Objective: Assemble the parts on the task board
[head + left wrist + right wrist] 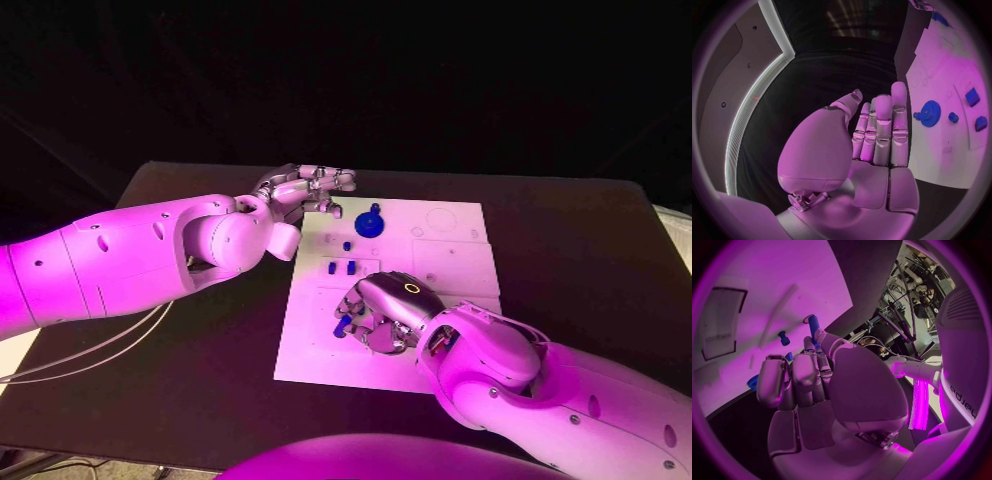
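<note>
The white task board [454,255] lies in the middle of the black table. A blue gear [372,222] stands near its far edge, with small blue parts [340,268] a little nearer. My left hand [303,195] hovers at the board's far left corner with its fingers stretched out and nothing in them; from its wrist I see the blue gear [929,113] and a small peg [953,117] beside my fingers [882,130]. My right hand [382,305] is well above the board's near half, pinching a slim blue peg [813,326] between thumb and finger; that peg [340,324] is clear of the board.
Two small blue blocks [974,107] lie on the board [954,160] on the near side of the gear. Another short blue peg [784,338] stands on the board [748,285] near my right hand [811,385]. Bare black table [591,230] surrounds the board.
</note>
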`<control>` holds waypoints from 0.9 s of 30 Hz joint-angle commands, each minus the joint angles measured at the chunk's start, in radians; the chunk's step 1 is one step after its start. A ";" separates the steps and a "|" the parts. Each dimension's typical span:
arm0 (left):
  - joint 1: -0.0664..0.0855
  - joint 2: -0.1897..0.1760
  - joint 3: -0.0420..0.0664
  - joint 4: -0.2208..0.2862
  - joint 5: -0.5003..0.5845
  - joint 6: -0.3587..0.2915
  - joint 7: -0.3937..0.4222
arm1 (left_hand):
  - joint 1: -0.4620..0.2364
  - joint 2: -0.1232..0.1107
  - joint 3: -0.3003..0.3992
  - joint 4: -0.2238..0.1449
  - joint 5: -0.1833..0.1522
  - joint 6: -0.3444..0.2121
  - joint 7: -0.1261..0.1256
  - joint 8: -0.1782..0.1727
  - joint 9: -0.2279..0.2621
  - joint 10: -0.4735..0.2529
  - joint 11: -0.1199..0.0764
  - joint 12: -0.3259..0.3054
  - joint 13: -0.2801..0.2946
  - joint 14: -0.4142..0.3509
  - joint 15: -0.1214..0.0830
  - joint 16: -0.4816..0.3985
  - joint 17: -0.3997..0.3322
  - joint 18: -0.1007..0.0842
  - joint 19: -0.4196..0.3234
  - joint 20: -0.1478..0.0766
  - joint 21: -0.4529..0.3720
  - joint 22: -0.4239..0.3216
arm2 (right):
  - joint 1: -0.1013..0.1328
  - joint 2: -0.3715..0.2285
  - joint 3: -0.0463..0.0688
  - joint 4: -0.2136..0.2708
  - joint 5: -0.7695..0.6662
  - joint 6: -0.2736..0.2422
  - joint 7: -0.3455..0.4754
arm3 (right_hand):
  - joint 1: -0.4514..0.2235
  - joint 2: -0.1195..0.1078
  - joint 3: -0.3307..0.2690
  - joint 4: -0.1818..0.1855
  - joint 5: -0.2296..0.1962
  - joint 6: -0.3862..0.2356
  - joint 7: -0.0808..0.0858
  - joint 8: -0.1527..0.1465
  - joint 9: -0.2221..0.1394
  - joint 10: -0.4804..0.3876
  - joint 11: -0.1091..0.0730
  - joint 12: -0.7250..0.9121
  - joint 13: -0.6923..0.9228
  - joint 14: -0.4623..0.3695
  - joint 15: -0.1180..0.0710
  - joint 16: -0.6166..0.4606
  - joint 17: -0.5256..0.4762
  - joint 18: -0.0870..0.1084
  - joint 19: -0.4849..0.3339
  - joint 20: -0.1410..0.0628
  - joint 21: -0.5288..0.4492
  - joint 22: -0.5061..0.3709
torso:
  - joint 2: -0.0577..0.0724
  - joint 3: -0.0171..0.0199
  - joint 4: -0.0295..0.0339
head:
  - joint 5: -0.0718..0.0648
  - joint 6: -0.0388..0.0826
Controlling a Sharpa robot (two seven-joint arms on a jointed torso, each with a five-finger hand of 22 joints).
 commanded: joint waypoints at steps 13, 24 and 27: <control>-0.001 -0.001 0.001 0.001 0.001 0.022 0.007 | 0.002 0.009 -0.005 0.002 -0.002 -0.007 0.002 0.005 -0.001 -0.005 -0.001 0.005 0.001 -0.009 0.000 0.003 -0.002 0.019 -0.001 0.004 -0.007 -0.001 | -0.010 -0.006 -0.001 0.022 -0.070 -0.043 -0.072 | 0.002 0.001 0.007 0.000 0.009 0.003 0.004 0.005 0.003 0.029 -0.016 -0.002 0.003 0.022 -0.002 0.004 0.001 -0.016 0.000 0.006 0.001 0.003 | -0.001 -0.0006 -0.0005 | -0.002 -0.001; -0.001 -0.002 0.001 0.002 0.001 0.019 0.007 | 0.002 0.009 -0.005 0.002 -0.002 -0.007 0.002 0.005 -0.001 -0.005 -0.001 0.005 0.001 -0.009 0.000 0.003 -0.002 0.019 -0.001 0.004 -0.007 -0.001 | -0.007 0.005 -0.001 0.013 -0.067 0.090 -0.096 | -0.026 -0.005 -0.001 0.005 -0.004 0.004 0.002 0.002 0.004 0.029 -0.015 -0.011 0.003 0.020 -0.001 0.002 -0.005 -0.015 -0.004 0.007 -0.001 -0.002 | -0.001 -0.0019 -0.0007 | -0.003 -0.003; -0.001 -0.001 0.001 0.003 0.001 0.018 0.007 | 0.002 0.009 -0.005 0.002 -0.002 -0.007 0.002 0.005 -0.001 -0.005 -0.001 0.005 0.001 -0.009 0.000 0.003 -0.002 0.019 -0.001 0.004 -0.007 -0.001 | -0.004 0.012 -0.004 0.009 -0.068 0.120 -0.101 | -0.029 -0.006 -0.003 0.006 -0.003 0.004 0.002 0.002 0.004 0.030 -0.015 -0.012 0.003 0.020 -0.001 0.002 -0.005 -0.015 -0.004 0.007 -0.002 -0.002 | -0.001 -0.0026 -0.0010 | -0.005 -0.003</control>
